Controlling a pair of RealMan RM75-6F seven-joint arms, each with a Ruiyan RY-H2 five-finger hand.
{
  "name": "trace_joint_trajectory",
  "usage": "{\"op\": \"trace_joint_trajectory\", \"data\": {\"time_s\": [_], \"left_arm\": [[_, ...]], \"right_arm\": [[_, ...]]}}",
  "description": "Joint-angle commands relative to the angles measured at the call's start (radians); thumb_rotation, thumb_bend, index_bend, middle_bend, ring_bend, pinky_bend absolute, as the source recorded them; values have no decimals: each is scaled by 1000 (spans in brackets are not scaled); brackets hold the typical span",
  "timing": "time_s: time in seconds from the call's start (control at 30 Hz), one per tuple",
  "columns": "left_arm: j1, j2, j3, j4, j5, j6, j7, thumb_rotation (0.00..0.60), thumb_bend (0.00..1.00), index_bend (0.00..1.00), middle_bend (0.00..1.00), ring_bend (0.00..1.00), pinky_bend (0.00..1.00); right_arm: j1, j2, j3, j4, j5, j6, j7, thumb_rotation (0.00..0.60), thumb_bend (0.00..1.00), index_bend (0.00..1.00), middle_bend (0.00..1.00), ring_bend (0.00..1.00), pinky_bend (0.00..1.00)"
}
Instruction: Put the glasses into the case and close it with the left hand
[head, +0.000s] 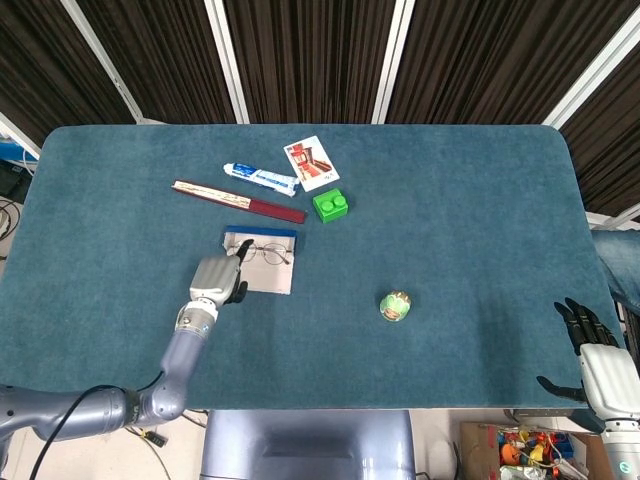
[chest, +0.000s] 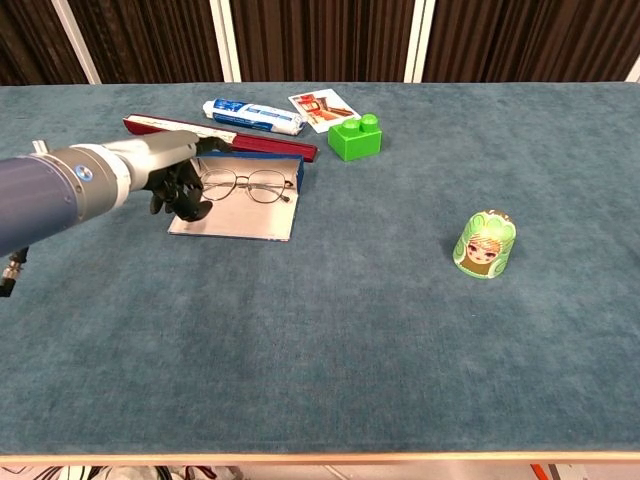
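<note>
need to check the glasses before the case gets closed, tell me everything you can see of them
The glasses are thin dark wire frames with two roundish clear lenses. They lie folded on the pale inner face of the opened case, near its blue far edge, lenses side by side. The left hand sits just beside their left end with fingers curled; whether it touches them is unclear.

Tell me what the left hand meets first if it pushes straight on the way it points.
Probably the glasses lying in the open case; the left hand points toward them, though its height above the case is unclear.
</note>
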Motion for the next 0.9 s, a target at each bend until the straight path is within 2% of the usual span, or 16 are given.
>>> {"op": "trace_joint_trajectory", "data": {"time_s": [0.03,0.9], "left_arm": [[-8,-15,4,13,-13,-4,8,600,528,0,744,673,664],[-33,-79,5,103,-64,-22,33,600,527,0,743,673,664]], "right_arm": [[0,0,0,0,0,0,0,600,94,0,0,0,169],[0,2,0,-1,2,0,-3,600,95,0,0,0,169]]}}
